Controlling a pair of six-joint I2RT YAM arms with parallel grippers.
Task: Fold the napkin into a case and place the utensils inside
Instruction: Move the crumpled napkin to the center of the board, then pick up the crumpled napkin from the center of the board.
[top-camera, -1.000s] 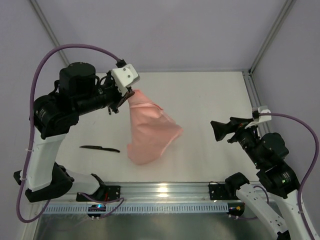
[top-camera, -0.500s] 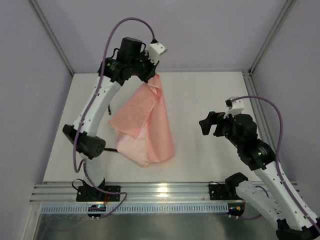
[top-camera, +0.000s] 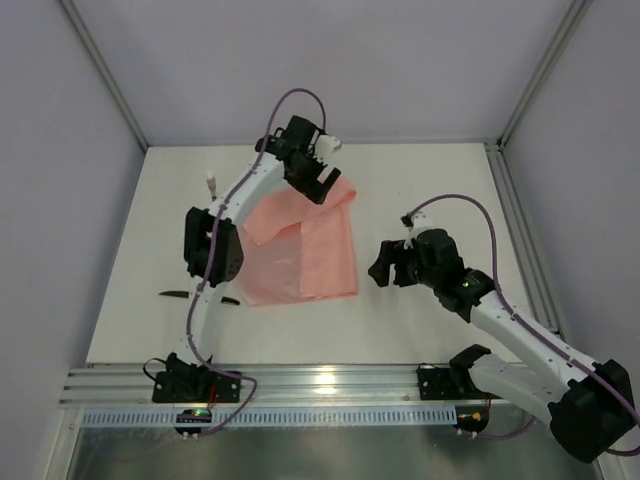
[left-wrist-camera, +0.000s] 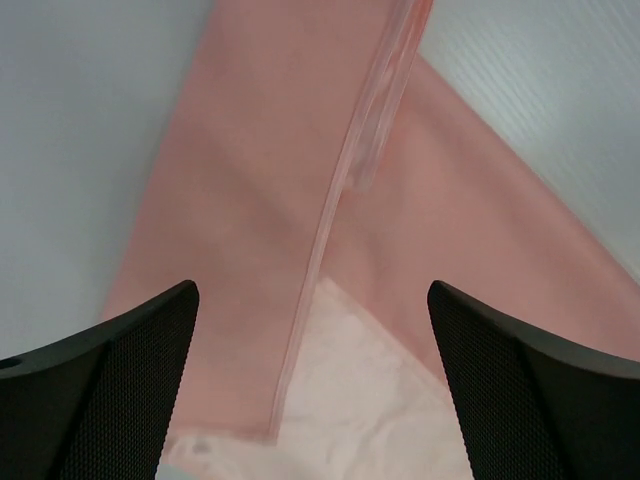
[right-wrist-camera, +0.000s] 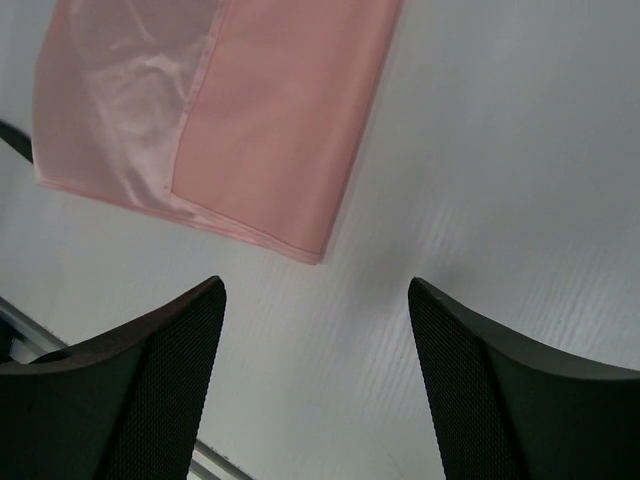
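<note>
Napkin (top-camera: 312, 248) flat on counter (top-camera: 430, 180), partly folded; case not yet formed, so folding is in hand. Left pincer (left-wrist-camera: 312, 300) spread wide, empty, over far edge; right pincer (right-wrist-camera: 315, 290) spread, empty, beside right edge. Next likely: regrip an edge, fold narrower. Two utensils lie left.

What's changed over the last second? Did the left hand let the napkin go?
The left hand carried the hanging napkin to the far middle, laid it on the table and now stands open above it, so it looks released. The right hand, open, moved left toward the napkin. The black utensil on the left stayed put.
</note>
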